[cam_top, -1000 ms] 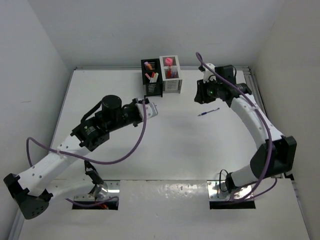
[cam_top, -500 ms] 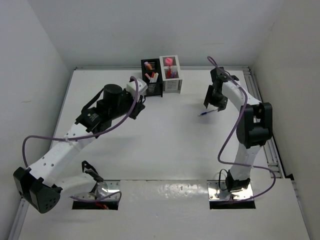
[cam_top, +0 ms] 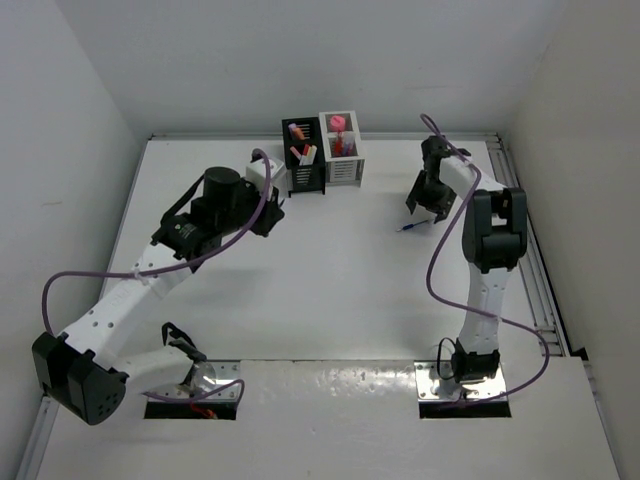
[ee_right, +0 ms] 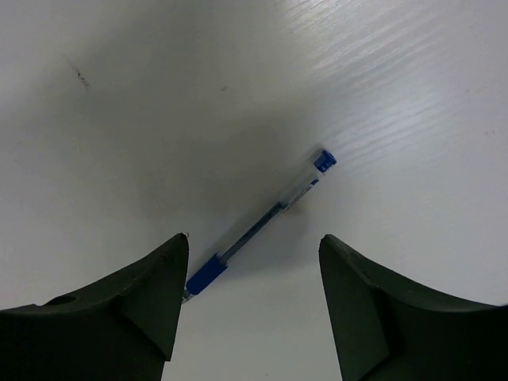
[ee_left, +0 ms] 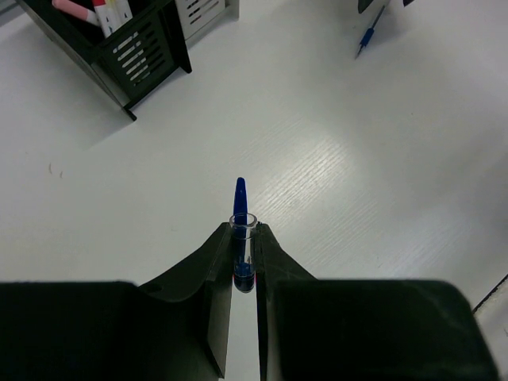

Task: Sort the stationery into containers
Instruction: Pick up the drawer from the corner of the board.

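I'm working two pens at once here. My left pincer [ee_left: 244, 230] is clamping shut on a blue-capped pen with a clear barrel [ee_left: 240, 198]. Its capped end is poking out past my fingertips and pointing across the white tabletop [cam_top: 330, 290], roughly towards the black slotted pen holder [ee_left: 139, 55] at the middle of the far edge. That holder is showing pink and white pieces standing inside. The white slotted pen holder [cam_top: 340, 160] joined to its right side is carrying a pink piece too. On this side I'm judging the step as delivery. The next move is asking me to carry the pen over a holder's rim, tip it upright and let go cleanly.

My right pincer [ee_right: 252, 238] is hanging wide open over a second clear pen with blue cap and blue grip [ee_right: 262, 218]. It's lying flat near the right edge, in the far half of the tabletop, well apart from the holders. The pen is sitting slantwise under the gap between my two fingers, touching neither. The call here is to drop down, square up across the barrel and close.
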Tool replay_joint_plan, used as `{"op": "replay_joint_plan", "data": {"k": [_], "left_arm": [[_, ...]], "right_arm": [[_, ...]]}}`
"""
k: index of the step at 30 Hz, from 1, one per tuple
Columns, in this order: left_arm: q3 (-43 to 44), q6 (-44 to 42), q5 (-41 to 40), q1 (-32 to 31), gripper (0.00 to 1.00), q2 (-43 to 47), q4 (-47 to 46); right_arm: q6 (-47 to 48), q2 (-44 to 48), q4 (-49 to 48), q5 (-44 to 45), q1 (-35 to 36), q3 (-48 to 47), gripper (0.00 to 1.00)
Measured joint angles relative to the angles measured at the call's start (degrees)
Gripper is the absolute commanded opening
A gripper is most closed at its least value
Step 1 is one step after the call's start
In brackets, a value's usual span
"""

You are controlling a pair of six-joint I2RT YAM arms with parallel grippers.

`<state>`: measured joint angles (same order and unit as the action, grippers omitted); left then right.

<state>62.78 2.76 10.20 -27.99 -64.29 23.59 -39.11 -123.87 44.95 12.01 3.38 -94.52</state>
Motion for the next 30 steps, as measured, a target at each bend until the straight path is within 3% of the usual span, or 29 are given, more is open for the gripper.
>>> {"op": "replay_joint_plan", "data": {"k": [6,21,30], "left_arm": [[-0.4,0.5,0.6,0.8,0.00,-0.7,0.1],[-0.4,0.5,3.3,2.2,0.00,-0.7,0.5],[-3.5,0.5,8.3,2.3,0.00,-0.3,-0.2]], "right_arm": [[-0.1,-3.4,-0.7,0.0,0.0,-1.3,0.61],[1.8,-0.8,-7.6,-5.0,0.0,5.2,0.01],[6.4,4.5,-11.1,-11.2,-0.3,13.6,0.00]]}}
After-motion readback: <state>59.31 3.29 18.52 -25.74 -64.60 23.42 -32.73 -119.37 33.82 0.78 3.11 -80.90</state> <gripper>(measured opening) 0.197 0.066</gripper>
